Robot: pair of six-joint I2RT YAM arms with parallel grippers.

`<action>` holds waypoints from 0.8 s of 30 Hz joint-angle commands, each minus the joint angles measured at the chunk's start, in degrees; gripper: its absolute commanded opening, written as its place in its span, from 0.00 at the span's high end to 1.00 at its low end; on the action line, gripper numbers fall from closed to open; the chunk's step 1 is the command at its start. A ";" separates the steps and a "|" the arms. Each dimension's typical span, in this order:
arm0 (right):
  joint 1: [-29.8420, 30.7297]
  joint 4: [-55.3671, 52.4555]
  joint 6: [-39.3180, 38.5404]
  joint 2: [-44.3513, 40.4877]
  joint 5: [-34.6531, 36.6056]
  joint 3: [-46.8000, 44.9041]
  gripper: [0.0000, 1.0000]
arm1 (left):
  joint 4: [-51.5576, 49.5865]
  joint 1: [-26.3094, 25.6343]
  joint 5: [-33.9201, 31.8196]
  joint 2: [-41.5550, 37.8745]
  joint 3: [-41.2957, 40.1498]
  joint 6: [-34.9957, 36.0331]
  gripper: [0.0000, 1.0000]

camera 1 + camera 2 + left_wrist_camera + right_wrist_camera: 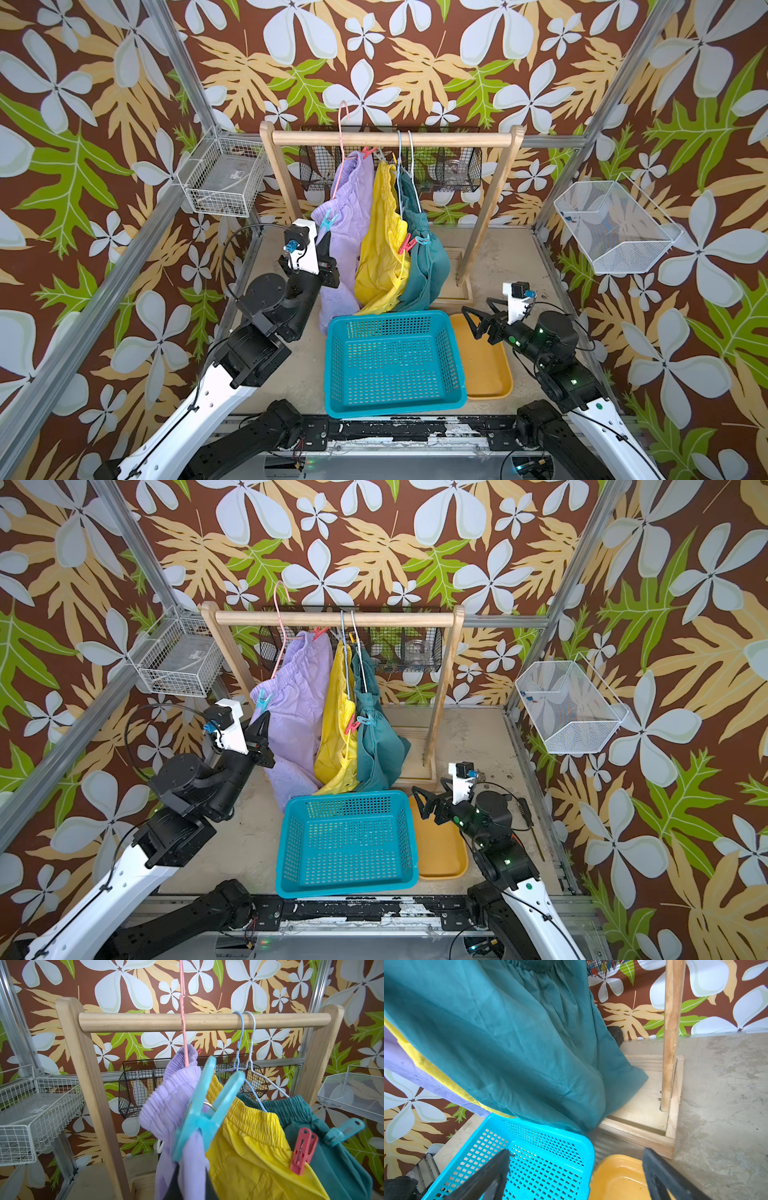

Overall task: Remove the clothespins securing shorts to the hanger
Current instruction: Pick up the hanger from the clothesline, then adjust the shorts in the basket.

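The left gripper [325, 243] is raised to the near corner of the lilac fabric shorts [353, 199]. Its black fingers are pressed together just under the light blue plastic clothespin [205, 1109], which clamps the gathered waistband to the pink wire hanger [182, 1001]. That placement looks meant for working this peg loose first. The peg's handle ends stand apart above, with its biting end down on the cloth.

The right gripper [577, 1150] hangs low with its jaws spread wide and holding nothing, over the teal perforated plastic basket [588, 1167] and the yellow plastic tray [618, 1176]. It is probably parked by the containers, out of the way.

The bright yellow shorts [382, 249] and teal green shorts [428, 266] hang beside the lilac pair from the round wooden rail [390, 138]. A red-pink clothespin [303, 1149] and a teal clothespin [342, 1131] pin their near corners.

In the left wrist view the fingers are cut off at the frame's edge and lilac cloth lies across them, so I cannot tell whether any cloth is pinched. At the far ends a red-pink peg [368, 153] and a small yellow peg [394, 158] show; any peg on the teal pair there is hidden
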 commanded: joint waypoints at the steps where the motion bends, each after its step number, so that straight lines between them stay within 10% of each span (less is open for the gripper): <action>1: 0.06 1.57 -0.15 -1.94 -1.90 -0.28 0.00 | 4.18 0.05 5.87 -4.74 -4.31 1.29 1.00; 14: 2.23 11.70 2.95 -3.93 -9.03 -0.05 0.00 | -10.09 0.04 19.02 -26.46 -7.93 0.68 1.00; 24: 42.36 13.63 -11.34 6.49 26.41 8.00 0.00 | -10.06 0.04 28.86 -25.51 4.97 2.23 1.00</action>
